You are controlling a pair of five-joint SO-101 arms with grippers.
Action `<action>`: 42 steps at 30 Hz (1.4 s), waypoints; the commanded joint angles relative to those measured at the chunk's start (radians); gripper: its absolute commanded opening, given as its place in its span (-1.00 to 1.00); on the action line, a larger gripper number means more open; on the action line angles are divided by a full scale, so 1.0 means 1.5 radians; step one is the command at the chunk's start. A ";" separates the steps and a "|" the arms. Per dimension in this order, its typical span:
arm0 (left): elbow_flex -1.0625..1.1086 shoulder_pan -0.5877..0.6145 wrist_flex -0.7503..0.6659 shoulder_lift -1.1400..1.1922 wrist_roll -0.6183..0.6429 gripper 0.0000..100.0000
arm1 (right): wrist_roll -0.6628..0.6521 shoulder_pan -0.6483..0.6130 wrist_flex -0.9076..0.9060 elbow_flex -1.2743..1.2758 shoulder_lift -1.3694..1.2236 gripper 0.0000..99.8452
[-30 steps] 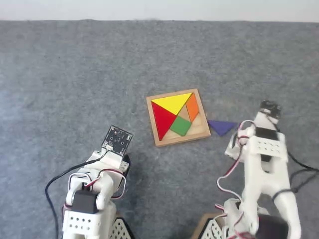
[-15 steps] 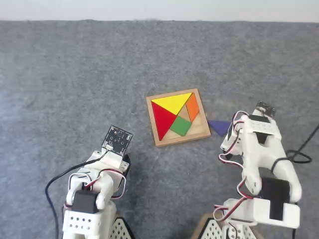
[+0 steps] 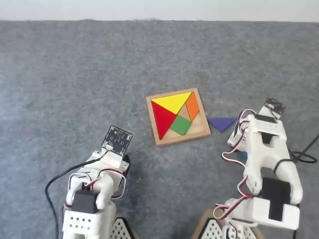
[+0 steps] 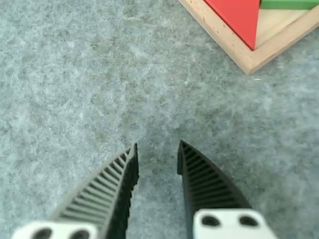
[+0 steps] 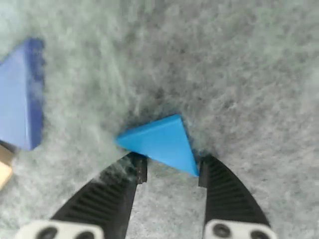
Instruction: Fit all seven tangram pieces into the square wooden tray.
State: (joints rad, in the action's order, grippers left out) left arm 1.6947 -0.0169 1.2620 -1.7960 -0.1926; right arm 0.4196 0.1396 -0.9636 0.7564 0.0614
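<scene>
Right gripper [image 5: 172,167]: jaws apart, tips down on the felt [image 5: 249,74], straddling the near edge of the small light-blue triangle [image 5: 162,142]; nothing clamped yet. Over the last second this arm folded down and slid a little away from the tray. The purple triangle [image 3: 222,123], half covered a moment ago, now lies fully exposed to one side of the fingers, between them and the wooden tray [image 3: 179,141]. The tray holds the yellow, red, green and orange pieces [image 3: 174,103] as before, with bare wood left on the side toward this gripper. Left gripper [image 4: 157,152] open over bare felt, unmoved. Reading: light-blue piece chosen for pickup; closing on it looks next.
</scene>
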 commanded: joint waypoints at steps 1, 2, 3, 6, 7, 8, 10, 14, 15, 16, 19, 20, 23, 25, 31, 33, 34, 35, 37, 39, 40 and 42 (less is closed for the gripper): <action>-0.008 0.000 0.002 -0.014 0.005 -0.75 | -0.089 -0.008 0.006 -0.107 -0.001 -0.74; -0.008 0.000 0.002 -0.014 0.005 -0.75 | -0.120 -0.011 -0.013 -0.127 -0.001 -0.74; -0.008 0.000 0.002 -0.014 0.005 -0.75 | -0.143 -0.013 -0.031 -0.145 -0.001 -0.73; -0.008 0.000 0.002 -0.014 0.005 -0.75 | -0.175 -0.013 -0.077 -0.187 -0.001 -0.73; -0.008 0.000 0.002 -0.014 0.005 -0.75 | -0.204 -0.013 -0.090 -0.197 -0.001 -0.73; -0.008 0.000 0.002 -0.014 0.005 -0.75 | -0.244 -0.013 -0.096 -0.203 -0.001 -0.73; -0.008 0.000 0.002 -0.014 0.005 -0.75 | -0.334 -0.023 -0.095 -0.204 -0.004 -0.73; -0.008 0.000 0.002 -0.014 0.005 -0.75 | -0.477 -0.054 -0.064 -0.182 -0.021 -0.74; -0.008 0.000 0.002 -0.014 0.005 -0.75 | -0.492 -0.054 -0.067 -0.178 -0.026 -0.74; -0.008 0.000 0.002 -0.014 0.005 -0.75 | -0.487 -0.053 -0.074 -0.172 -0.030 -0.74; -0.008 0.000 0.002 -0.014 0.005 -0.75 | -0.454 -0.043 -0.070 -0.148 -0.037 -0.73; -0.008 0.000 0.002 -0.014 0.005 -0.75 | -0.455 -0.042 -0.058 -0.142 -0.037 -0.73; -0.008 0.000 0.002 -0.014 0.005 -0.75 | -0.455 -0.042 -0.040 -0.138 -0.037 -0.73; -0.008 0.000 0.002 -0.014 0.005 -0.75 | -0.455 -0.041 -0.041 -0.138 -0.037 -0.73; -0.008 0.000 0.002 -0.014 0.005 -0.75 | -0.515 0.002 -0.039 -0.137 -0.037 -0.73; -0.008 0.000 0.002 -0.014 0.005 -0.75 | -0.520 0.014 -0.038 -0.136 -0.039 -0.73; -0.008 0.000 0.002 -0.014 0.005 -0.75 | -0.522 0.015 -0.039 -0.136 -0.043 -0.73; -0.008 0.000 0.002 -0.014 0.005 -0.75 | -0.526 0.015 -0.039 -0.136 -0.048 -0.73; -0.008 0.000 0.002 -0.014 0.005 -0.75 | -0.546 0.015 -0.038 -0.136 -0.062 -0.73; -0.008 0.000 0.002 -0.014 0.005 -0.75 | -0.552 0.012 -0.028 -0.139 -0.082 -0.73; -0.008 0.000 0.002 -0.014 0.005 -0.75 | -0.552 0.011 -0.016 -0.139 -0.092 -0.73; -0.008 0.000 0.002 -0.014 0.005 -0.75 | -0.553 0.011 0.003 -0.142 -0.102 -0.73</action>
State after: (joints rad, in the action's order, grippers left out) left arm 1.6947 -0.0199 1.2620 -1.7960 -0.1926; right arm -0.3905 0.1504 -1.0127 0.5585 -0.0813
